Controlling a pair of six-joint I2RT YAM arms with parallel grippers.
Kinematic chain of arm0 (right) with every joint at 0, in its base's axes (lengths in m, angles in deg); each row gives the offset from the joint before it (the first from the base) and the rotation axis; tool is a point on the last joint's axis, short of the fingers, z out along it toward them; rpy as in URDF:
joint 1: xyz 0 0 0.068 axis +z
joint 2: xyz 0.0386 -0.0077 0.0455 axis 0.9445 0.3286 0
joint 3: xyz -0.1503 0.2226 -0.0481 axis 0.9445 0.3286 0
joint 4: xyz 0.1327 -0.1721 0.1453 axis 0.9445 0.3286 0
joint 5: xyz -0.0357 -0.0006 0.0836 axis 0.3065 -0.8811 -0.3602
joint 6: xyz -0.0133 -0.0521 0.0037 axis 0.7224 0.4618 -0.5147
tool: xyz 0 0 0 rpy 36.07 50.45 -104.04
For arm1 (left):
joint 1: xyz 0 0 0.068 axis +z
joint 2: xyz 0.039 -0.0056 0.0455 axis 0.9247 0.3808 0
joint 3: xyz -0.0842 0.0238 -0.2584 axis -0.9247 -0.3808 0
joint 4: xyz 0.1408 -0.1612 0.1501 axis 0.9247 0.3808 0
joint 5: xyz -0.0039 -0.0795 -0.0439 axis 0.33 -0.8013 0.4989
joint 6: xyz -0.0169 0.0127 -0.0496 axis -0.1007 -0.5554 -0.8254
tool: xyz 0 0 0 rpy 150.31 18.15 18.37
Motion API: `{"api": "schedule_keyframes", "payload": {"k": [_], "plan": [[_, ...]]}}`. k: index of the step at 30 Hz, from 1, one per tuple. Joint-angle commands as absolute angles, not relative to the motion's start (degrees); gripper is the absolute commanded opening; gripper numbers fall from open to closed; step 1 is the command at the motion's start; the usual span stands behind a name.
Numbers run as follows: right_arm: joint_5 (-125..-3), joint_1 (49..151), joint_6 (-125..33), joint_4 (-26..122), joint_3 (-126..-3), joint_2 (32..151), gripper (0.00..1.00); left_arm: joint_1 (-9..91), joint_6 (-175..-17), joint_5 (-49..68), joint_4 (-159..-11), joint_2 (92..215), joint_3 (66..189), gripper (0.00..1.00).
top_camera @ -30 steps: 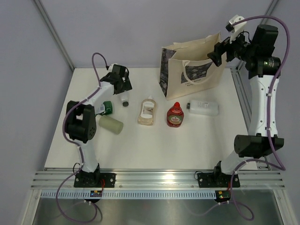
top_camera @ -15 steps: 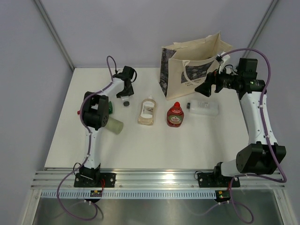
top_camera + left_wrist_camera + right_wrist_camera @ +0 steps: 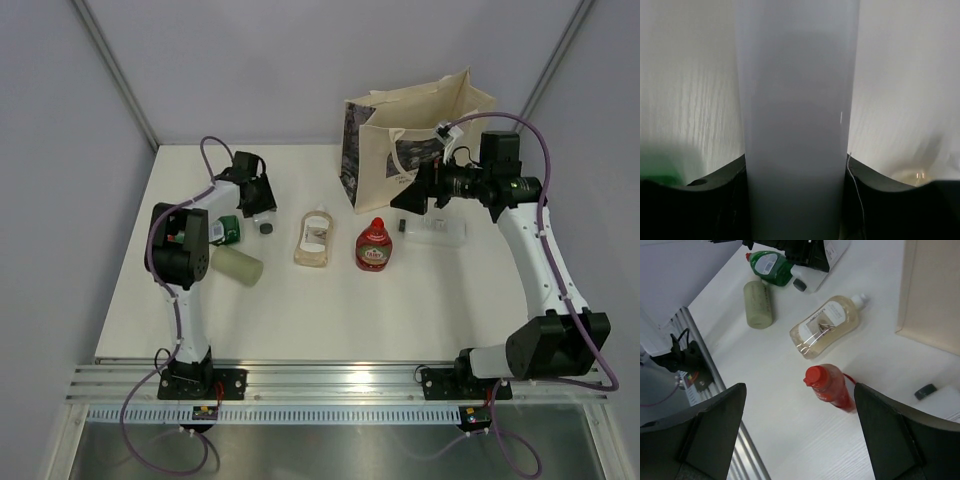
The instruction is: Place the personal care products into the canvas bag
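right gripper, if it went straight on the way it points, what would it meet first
Most likely the red bottle standing on the table, straight ahead of the open right gripper; depth is unclear.

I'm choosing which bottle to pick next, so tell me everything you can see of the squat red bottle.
The squat red bottle stands upright on the white table, label to the front, with its red cap on top. The body looks like translucent red plastic, broad at the base and narrowing to the cap. The print on the front label is too small to read. It sits between the peach flask and a clear bottle, apart from both, and touches only the table. Nothing grips it.
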State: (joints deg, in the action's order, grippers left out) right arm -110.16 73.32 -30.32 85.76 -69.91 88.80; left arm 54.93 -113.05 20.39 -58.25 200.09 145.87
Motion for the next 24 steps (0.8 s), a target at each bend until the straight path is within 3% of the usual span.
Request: {"api": "schedule_keyframes", "payload": {"k": [1, 11, 16, 24], "plan": [[-111.7, 74.6, -42.2, 82.4, -69.1, 91.4, 0.96, 56.4, -111.9, 2.5, -70.5, 187.6, 137.4, 0.00], [-111.0, 86.6, -61.2, 72.1, -69.2, 96.8, 0.96, 57.2, -123.5, -19.0, -92.5, 166.0, 116.4, 0.00], [-110.2, 90.5, -74.9, 56.8, -65.9, 97.4, 1.00, 56.7, -136.1, -26.8, -105.9, 157.7, 108.7, 0.00], [-112.8, 94.1, -91.2, 27.9, -59.3, 100.7, 1.00, 50.8, -147.3, -28.1, -118.1, 151.1, 105.5, 0.00]]}}
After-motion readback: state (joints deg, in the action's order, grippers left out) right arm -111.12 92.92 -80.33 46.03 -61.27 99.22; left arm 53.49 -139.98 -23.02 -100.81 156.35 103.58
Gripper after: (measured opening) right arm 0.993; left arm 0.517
